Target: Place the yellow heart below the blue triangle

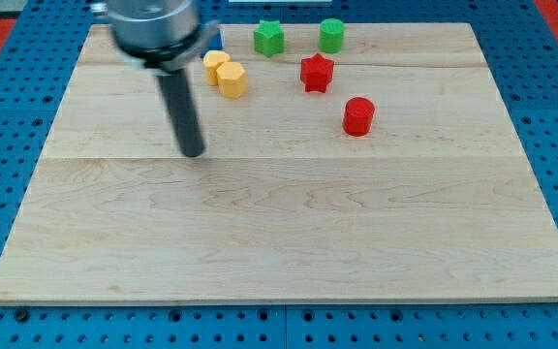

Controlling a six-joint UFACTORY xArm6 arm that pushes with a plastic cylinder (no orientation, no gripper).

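My tip [193,152] rests on the wooden board [289,233], left of centre. Two yellow blocks lie close together up and to its right: one [216,64] nearer the top and one [232,79] just below and to its right; I cannot tell which is the heart. A blue block [214,41] shows only as a sliver at the top, mostly hidden behind the arm's body, just above the yellow pair. My tip is below and left of the yellow blocks, apart from them.
A green star [269,38] and a green round block [331,35] sit near the top edge. A red star [316,73] lies below them and a red cylinder [357,116] lower right. Blue pegboard surrounds the board.
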